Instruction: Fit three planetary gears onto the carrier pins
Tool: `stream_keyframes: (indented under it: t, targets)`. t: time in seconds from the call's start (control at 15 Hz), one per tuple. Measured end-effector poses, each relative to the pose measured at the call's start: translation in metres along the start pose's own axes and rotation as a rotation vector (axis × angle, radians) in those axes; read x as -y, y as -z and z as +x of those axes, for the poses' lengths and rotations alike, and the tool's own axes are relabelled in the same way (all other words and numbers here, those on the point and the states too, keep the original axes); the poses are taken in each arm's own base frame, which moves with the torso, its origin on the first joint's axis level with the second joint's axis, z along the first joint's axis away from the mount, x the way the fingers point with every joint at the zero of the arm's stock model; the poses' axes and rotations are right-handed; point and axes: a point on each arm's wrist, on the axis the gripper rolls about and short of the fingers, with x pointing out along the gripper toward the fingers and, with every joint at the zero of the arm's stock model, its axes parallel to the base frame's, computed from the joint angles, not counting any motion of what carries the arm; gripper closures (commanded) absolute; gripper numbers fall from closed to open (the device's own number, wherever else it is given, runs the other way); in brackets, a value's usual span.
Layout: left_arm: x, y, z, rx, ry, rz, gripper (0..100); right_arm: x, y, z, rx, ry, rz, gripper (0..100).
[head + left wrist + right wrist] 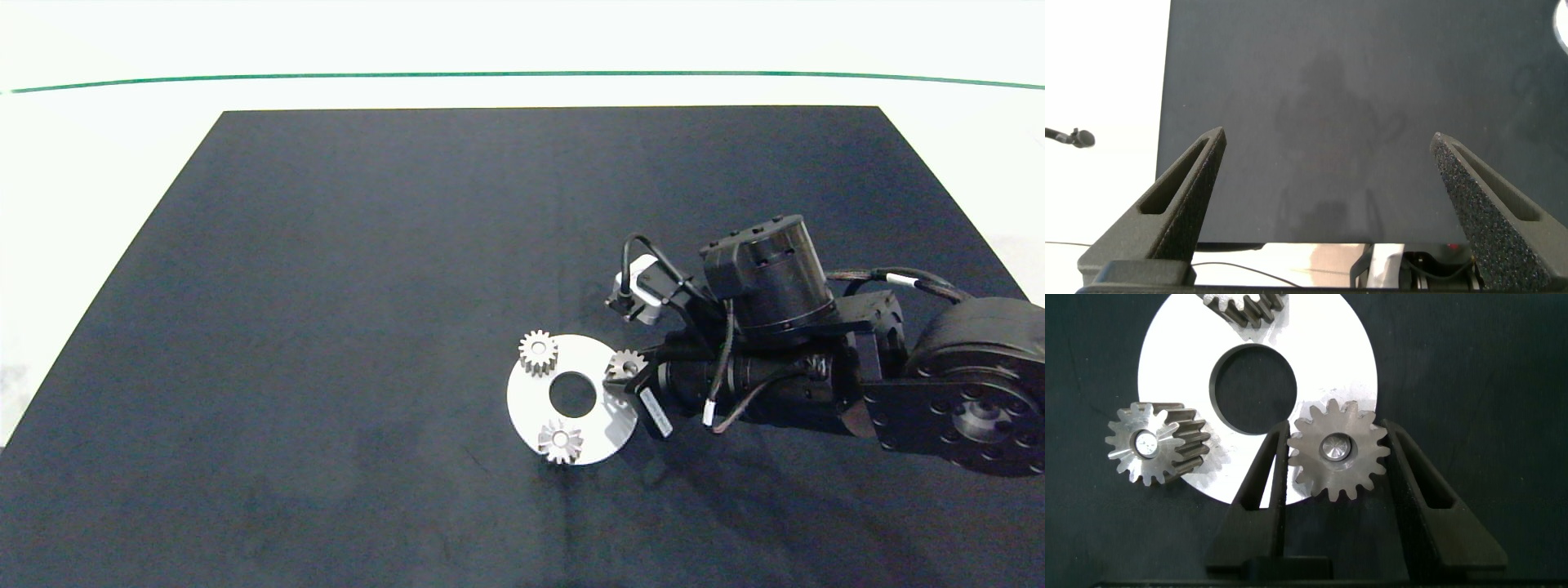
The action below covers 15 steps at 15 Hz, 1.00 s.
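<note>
The right gripper (1337, 469) is straddling a planetary gear (1337, 450) just above its seat over its carrier pin (1334, 447) at the white carrier plate's (1315, 335) edge, fingers still against its teeth. The left gripper (1327, 175) is hanging wide apart, empty.

R gripper (1337, 469) fingers straddle a silver planetary gear (1338, 449) w/ a carrier pin (1336, 448) showing in its bore, at the white carrier plate (1167, 367) edge. 2nd gear (1155, 443) on its pin nearby; 3rd gear (1246, 308) partly cropped. Black mat (1470, 367) underneath.
</note>
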Motion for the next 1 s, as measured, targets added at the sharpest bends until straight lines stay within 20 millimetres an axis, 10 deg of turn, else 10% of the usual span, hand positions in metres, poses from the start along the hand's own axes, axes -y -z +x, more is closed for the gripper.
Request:
stream_keyframes:
  t: [0.6, 1.0]
  targets:
    - [0.000, 0.001, 0.000, 0.002, -0.001, 0.000, 0, -0.005, -0.002, -0.003, 0.008, -0.005, -0.009, 0]
    - [0.000, 0.003, -0.002, 0.008, 0.000, -0.002, 0, 0.013, 0.001, -0.096, 0.052, 0.053, 0.026, 0]
